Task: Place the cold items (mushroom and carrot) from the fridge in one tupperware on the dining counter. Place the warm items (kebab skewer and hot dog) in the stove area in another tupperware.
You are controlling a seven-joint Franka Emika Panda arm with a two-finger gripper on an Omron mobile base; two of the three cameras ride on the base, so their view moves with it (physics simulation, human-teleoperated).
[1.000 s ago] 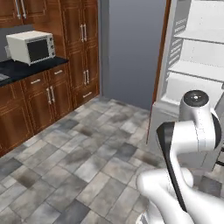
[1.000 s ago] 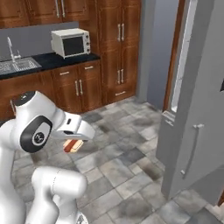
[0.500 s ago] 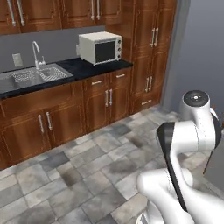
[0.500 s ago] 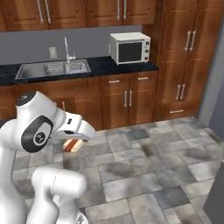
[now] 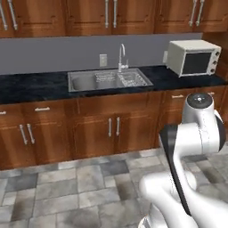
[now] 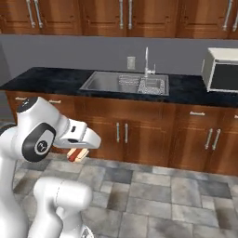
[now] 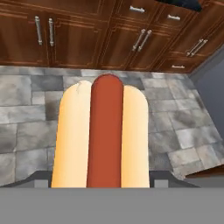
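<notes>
Between the jaws, above the grey tiled floor: the hot dog, held lengthwise.

The jaws stand wide and clamp the hot dog by its pale bun, the red sausage running straight out ahead of them in the hand view. From the right base view the hot dog's end peeks out just under the white wrist. Beyond the jaws stand brown cabinets under a black bench with a steel sink, and a white microwave farther along.

1 hot dog, 1 microwave, 1 sink, 1 faucet, 2 wall outlets
</notes>
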